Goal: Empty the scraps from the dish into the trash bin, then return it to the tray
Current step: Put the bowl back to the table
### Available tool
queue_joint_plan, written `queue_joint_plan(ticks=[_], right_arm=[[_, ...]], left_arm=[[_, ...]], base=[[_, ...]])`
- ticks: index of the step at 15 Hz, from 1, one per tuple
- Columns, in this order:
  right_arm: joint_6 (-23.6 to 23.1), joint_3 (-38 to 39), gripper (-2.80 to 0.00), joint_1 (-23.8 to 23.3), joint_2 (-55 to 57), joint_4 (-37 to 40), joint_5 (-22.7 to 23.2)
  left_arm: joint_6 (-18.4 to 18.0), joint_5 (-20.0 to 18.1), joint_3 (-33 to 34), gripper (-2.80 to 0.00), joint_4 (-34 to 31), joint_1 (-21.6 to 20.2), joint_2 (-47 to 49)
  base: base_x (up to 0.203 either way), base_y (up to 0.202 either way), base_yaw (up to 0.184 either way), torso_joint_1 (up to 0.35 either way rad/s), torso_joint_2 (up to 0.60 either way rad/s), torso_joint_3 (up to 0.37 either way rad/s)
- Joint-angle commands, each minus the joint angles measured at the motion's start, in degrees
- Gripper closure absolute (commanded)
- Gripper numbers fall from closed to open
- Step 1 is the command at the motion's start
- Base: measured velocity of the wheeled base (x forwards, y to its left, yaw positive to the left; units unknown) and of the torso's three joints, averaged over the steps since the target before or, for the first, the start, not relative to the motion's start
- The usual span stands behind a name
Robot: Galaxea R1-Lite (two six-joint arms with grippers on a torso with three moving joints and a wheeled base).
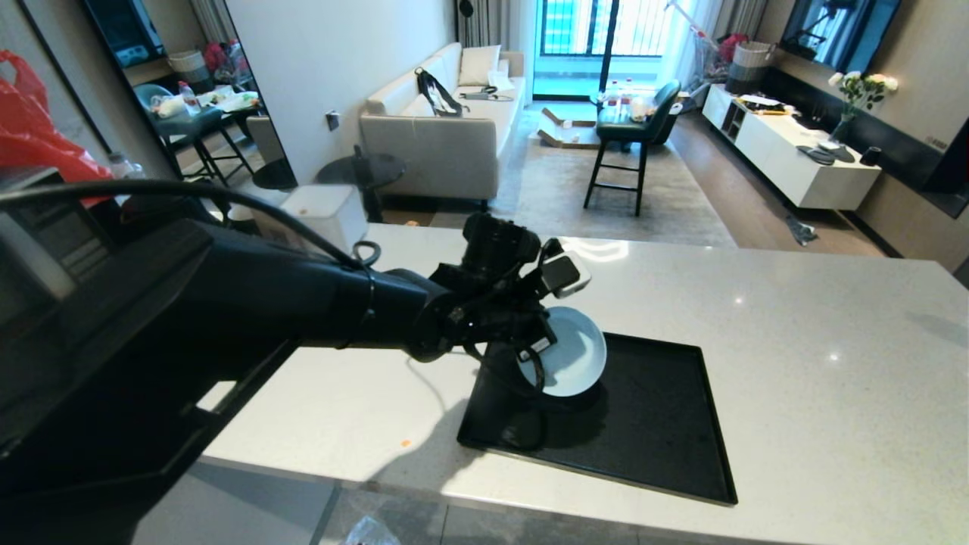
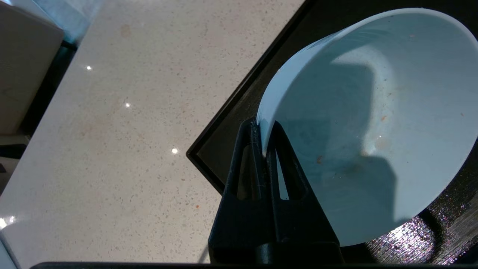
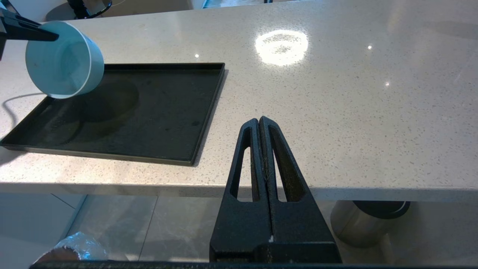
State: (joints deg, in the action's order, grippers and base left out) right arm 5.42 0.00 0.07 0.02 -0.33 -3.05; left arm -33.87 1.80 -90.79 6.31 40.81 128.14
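Dish held tilted above the far-left part of the black tray, centre of the head view, open side turned toward the frame's right. Empty apart from a few tiny orange specks inside. Rim pinched between the closed fingers of the left gripper, one finger inside the wall and one outside. Dish seen again at the upper left of the right wrist view, raised over the tray's far corner with its shadow on the tray floor. Tray flat on the pale speckled counter. Right gripper low in the centre of its own view, off the counter's near edge, fingers pressed together on nothing. Crinkly clear bag of the trash bin just visible at the lower left there, below counter level. Steel cylinder with a black top at lower right.
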Motion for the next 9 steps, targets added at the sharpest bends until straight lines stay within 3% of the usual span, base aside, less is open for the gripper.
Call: queue_joint_plan(ticks=[1,4,9], right_arm=[[0.02,0.00,0.00,0.01,-0.02,-0.02,-0.02],[0.02,0.00,0.00,0.01,-0.02,-0.02,-0.02],[0.02,0.00,0.00,0.01,-0.02,-0.02,-0.02]], left_arm=[[-0.58,0.54,-6.08,0.00,-7.91,0.18,2.75],[-0.80,1.81,-12.93,0.00,-19.72,-0.10,3.36],[-0.79,1.82,-19.35,0.00,-33.70,-0.50,4.67]], base=[[0.000,0.000,0.000,0.000,0.00,0.000],[0.000,0.000,0.000,0.000,0.00,0.000],[0.000,0.000,0.000,0.000,0.00,0.000]])
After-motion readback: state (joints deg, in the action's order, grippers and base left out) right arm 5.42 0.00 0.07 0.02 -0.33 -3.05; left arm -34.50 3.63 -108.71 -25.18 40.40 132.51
